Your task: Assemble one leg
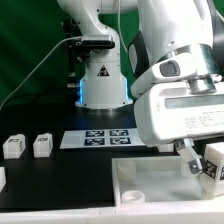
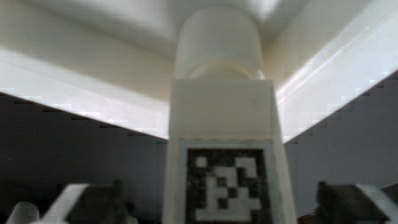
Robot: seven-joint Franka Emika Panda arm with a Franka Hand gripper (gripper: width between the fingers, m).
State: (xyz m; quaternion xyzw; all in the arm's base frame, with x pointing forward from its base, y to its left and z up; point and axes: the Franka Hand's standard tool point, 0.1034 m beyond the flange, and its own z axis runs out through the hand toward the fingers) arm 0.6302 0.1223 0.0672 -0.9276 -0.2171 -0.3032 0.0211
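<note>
Claw [image 2: 210, 203] stood open, its jaws clear of both sides of the small white plastic block-like leg [image 2: 226, 120] between them, gripping nothing. The leg had one rounded end and a black-and-white square tag on its flat face. It was at the near corner of the large white square panel [image 1: 150, 182], toward the exterior view's right, on the black worktop [image 1: 40, 190]; whether it was seated there I could not tell.
</note>
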